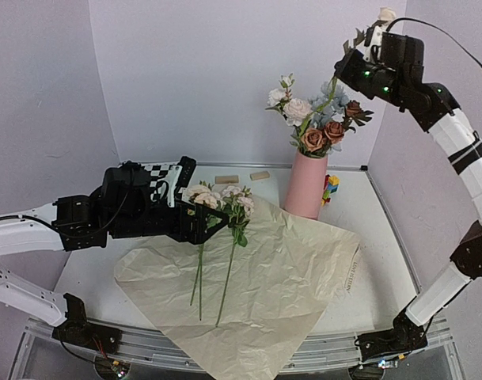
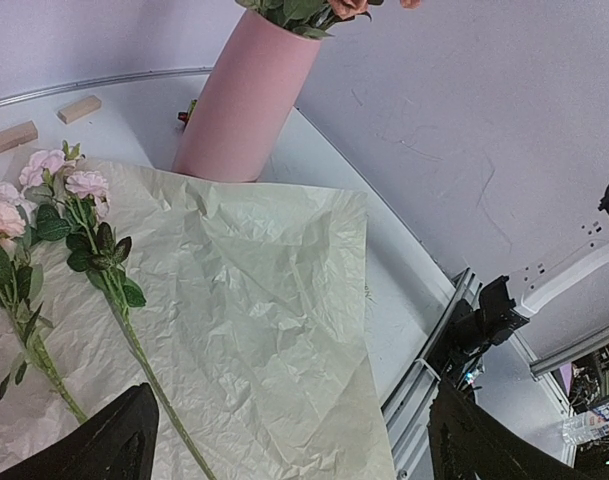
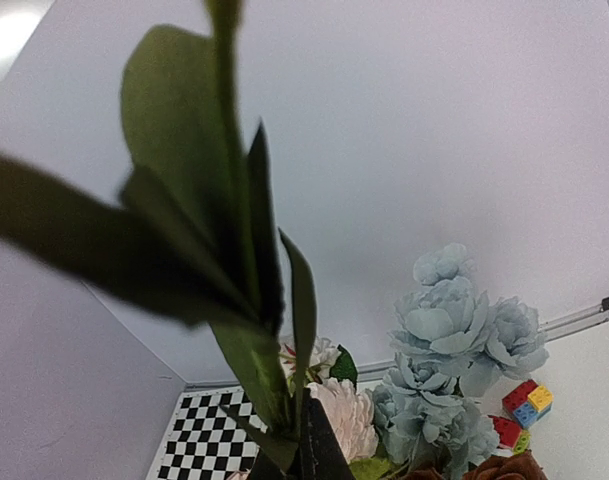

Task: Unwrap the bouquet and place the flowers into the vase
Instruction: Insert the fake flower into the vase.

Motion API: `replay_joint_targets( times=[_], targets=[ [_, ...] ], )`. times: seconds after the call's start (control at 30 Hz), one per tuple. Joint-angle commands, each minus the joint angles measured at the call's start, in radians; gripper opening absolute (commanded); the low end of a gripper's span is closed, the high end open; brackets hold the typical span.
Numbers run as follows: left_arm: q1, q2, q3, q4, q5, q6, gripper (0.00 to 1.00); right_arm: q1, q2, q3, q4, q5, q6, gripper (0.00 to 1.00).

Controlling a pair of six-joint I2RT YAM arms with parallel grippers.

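The right jaws are clamped together on a leafy green stem (image 1: 345, 65), held high above the vase (image 1: 305, 186). The left jaws stand wide apart with nothing between them, low over the opened paper (image 1: 264, 293).

The held stem hangs down from the right jaws toward the bunch (image 1: 316, 119) standing in the vase: pale-blue, white and rust-brown heads, packed close. Whether its foot has found the mouth or only rests among the blooms, I cannot tell. Three pink flowers (image 1: 221, 202) lie on the sheet, their heads just under and beside the left jaws and their thin stems running back toward the arm bases. The paper's far edge runs right up to the foot of the vase. Some toy blocks (image 1: 330, 188) sit just beyond the vase on the worktop (image 1: 367, 222).

To my eye the danger lies below the right jaws. The vase is crowded, so the stem's foot may snag on a bloom, bend, or lever a neighbour out. If it is let go from that height without being seated, the flower could topple outside. A sideways push might rock the tall vase. Under the left jaws the stems are thin and lie flat, so a pinch may catch the crinkled paper too. Dragging the sheet could then nudge the vase.
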Motion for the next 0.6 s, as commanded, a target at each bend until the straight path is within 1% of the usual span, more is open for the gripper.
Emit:
replay_joint_targets(
  times=[0.0, 0.2, 0.4, 0.57],
  targets=[
    [-0.004, -0.001, 0.009, 0.019, 0.013, 0.000, 0.95, -0.002, -0.071, 0.059, -0.010, 0.002, 0.030, 0.00],
    [-0.004, 0.010, 0.013, 0.019, 0.023, -0.001, 0.95, -0.001, -0.074, 0.110, -0.132, 0.022, 0.088, 0.00],
    [-0.004, 0.011, 0.012, 0.023, 0.033, -0.005, 0.95, -0.001, -0.106, 0.069, -0.139, 0.001, 0.109, 0.00],
    [-0.004, 0.011, 0.011, 0.024, 0.036, -0.009, 0.95, -0.001, -0.051, 0.095, -0.137, 0.018, 0.090, 0.00]
  ],
)
